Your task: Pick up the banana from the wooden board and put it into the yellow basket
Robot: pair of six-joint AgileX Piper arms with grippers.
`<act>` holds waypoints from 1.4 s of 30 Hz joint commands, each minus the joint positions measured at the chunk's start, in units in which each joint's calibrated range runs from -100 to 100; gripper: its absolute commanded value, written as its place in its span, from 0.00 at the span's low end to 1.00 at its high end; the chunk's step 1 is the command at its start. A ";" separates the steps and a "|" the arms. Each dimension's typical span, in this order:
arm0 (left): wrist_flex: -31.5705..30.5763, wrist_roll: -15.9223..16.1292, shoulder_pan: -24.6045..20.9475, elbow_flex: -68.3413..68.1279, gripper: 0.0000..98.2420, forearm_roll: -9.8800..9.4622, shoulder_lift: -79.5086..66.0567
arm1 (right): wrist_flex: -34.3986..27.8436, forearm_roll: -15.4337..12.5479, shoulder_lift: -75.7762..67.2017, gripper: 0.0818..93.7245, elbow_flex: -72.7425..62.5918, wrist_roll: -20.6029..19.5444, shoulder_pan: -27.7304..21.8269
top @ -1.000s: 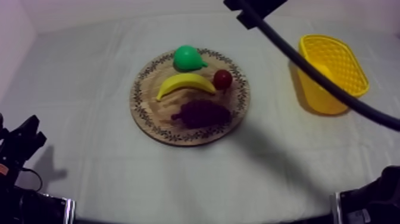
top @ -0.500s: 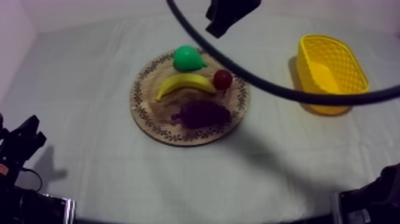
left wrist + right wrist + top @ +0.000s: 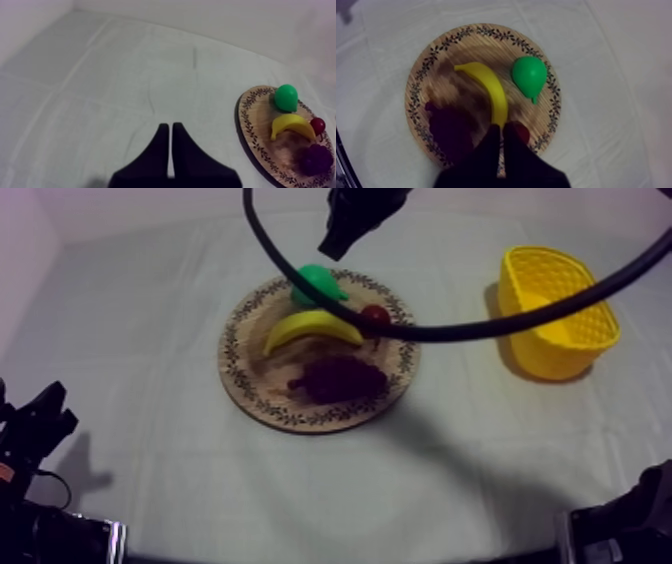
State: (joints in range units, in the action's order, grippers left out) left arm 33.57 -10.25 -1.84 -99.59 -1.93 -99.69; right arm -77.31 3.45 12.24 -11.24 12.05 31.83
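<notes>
You've got the banana (image 3: 488, 90): yellow, curved, flat on the wooden board (image 3: 486, 30), btw pear (image 3: 530, 74) & grapes (image 3: 450, 127). Right gripper (image 3: 501, 127) above board, fingers together, empty; left gripper (image 3: 171, 127) same, well off board.

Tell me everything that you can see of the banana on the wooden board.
The banana is a smooth yellow toy, plastic by its look, curved and whole. It lies flat near the middle of the wooden board, between the pear and the grapes, one end close by the small red fruit. Nothing holds it: my right pincer hovers above that end, shut.
</notes>
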 commanded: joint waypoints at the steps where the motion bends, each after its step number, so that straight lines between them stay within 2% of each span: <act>1: -0.02 0.02 -0.01 0.04 0.00 0.00 -0.05 | 0.27 0.16 0.06 0.10 -0.40 -0.13 -0.06; 6: -0.02 0.02 -0.01 0.04 0.00 0.00 -0.05 | 0.56 0.51 0.40 0.35 -1.37 -0.28 -0.20; 11: -0.02 0.03 -0.01 0.04 0.00 0.00 -0.05 | 0.69 0.51 0.88 0.46 -1.66 0.63 -0.22; 24: -0.02 0.02 -0.01 0.04 0.00 0.00 -0.05 | 1.99 0.56 5.22 0.51 0.47 3.07 -0.49; 42: -0.02 0.02 -0.01 0.04 0.00 0.00 -0.05 | 4.01 -1.98 22.88 0.50 -4.88 6.01 -0.93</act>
State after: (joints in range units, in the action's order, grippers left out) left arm 33.57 -10.22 -1.84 -99.59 -1.93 -99.69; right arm -73.07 1.65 33.38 -15.53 18.05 30.80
